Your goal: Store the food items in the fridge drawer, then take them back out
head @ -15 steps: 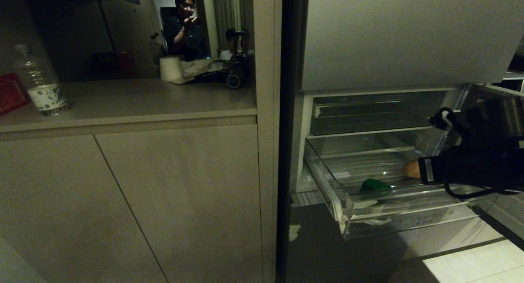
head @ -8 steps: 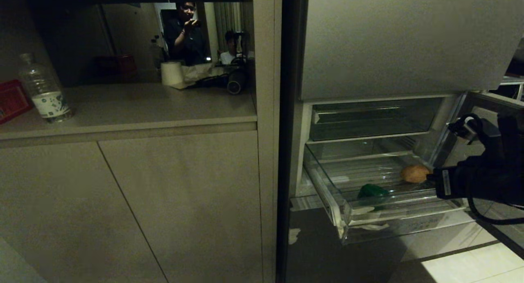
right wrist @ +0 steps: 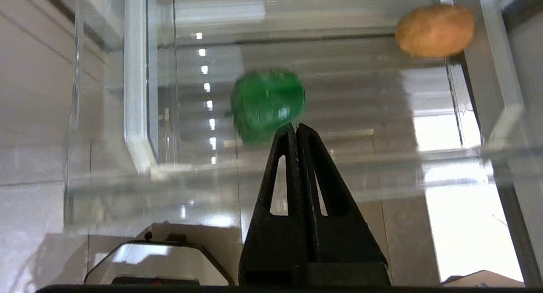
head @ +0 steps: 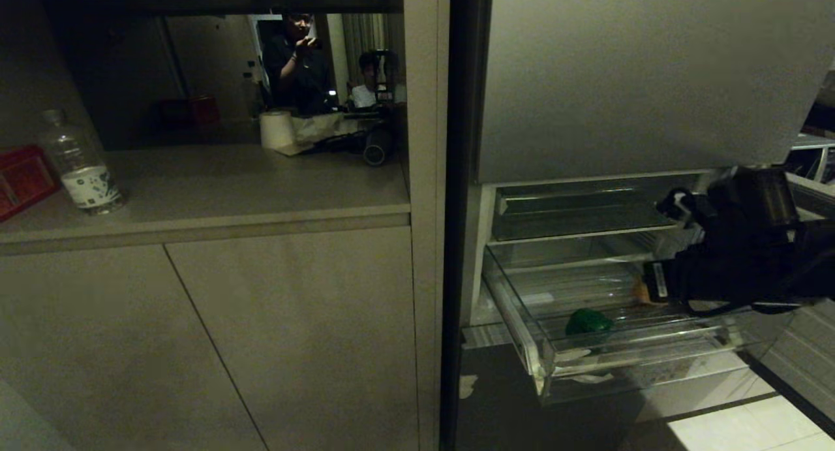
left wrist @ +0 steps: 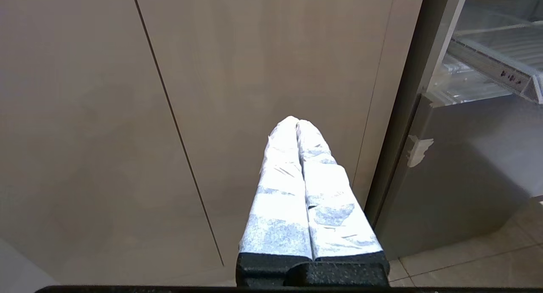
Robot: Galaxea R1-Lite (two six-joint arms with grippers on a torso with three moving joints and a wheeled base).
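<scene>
Right tool [right wrist: 295, 127] pinched together and empty, poised outside the fridge drawer [head: 626, 363], tips aimed over the clear lip at the green pepper [right wrist: 267, 103]; tips and pepper apart. Pepper lies on the ribbed floor, left of centre in the head view. Potato [right wrist: 435, 30], tan, oval, sits well apart from the pepper toward the drawer's right side, mostly hidden behind the right arm in the head view. Drawer pulled out: clear plastic, shallow, low transparent front wall. Darker, flatter drawer [head: 580, 216] above it. Left tool [left wrist: 298, 124], white-wrapped fingers pressed together, holds nothing, facing beige cabinet doors [left wrist: 212, 72]. Counter [head: 215, 183] at left carries a plastic bottle [head: 81, 167].
</scene>
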